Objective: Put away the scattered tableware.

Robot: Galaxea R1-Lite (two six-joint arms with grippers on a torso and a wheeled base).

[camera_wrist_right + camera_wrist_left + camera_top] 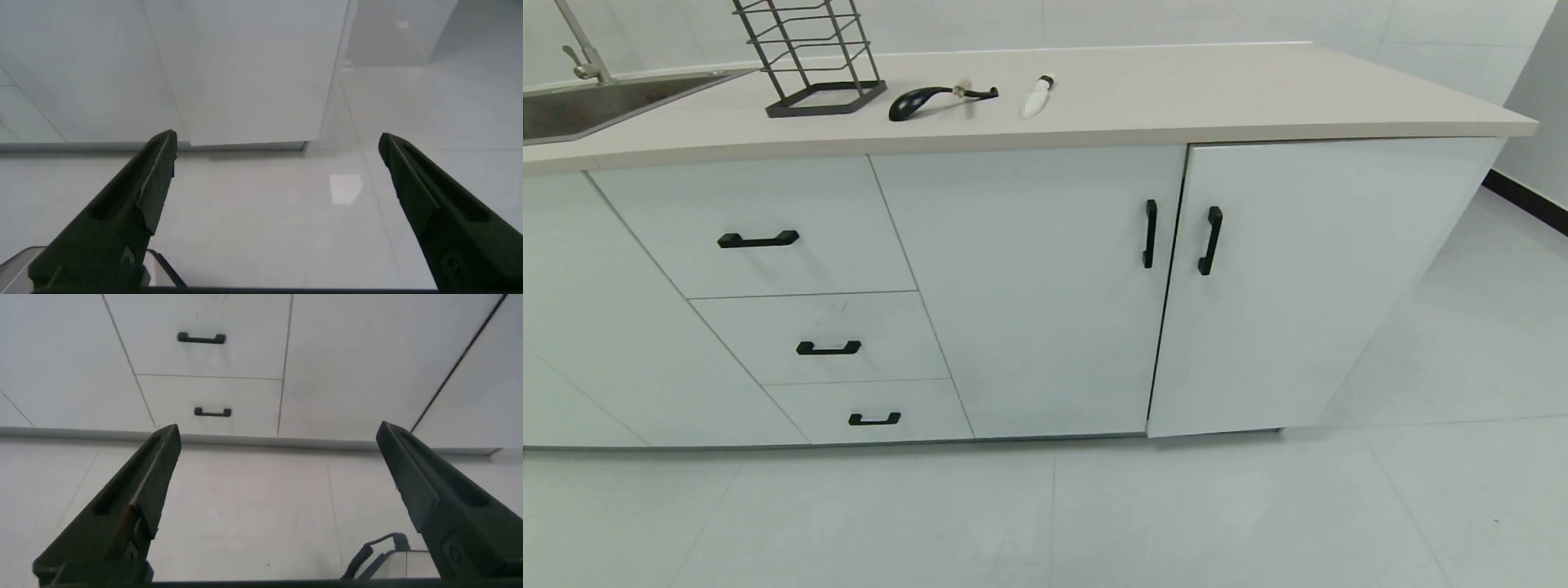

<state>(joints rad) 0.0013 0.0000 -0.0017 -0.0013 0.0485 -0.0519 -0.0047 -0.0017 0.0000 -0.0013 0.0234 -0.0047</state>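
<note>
On the beige countertop (1176, 90) lie a black spoon (913, 101) with a long handle and, to its right, a small white utensil (1037, 96) with a dark tip. A black wire rack (809, 53) stands just left of the spoon. My left gripper (278, 441) is held high, above counter level, facing the lower drawers, open with nothing between its fingers (135, 506). My right gripper (278, 147) is likewise high, facing the cabinet base, open and empty, its fingers (122, 220) spread wide.
A steel sink (596, 102) with a tap (582, 49) is at the counter's far left. Below are three drawers with black handles (758, 239) and two cabinet doors with vertical handles (1150, 233). Pale tiled floor (1045, 514) lies in front.
</note>
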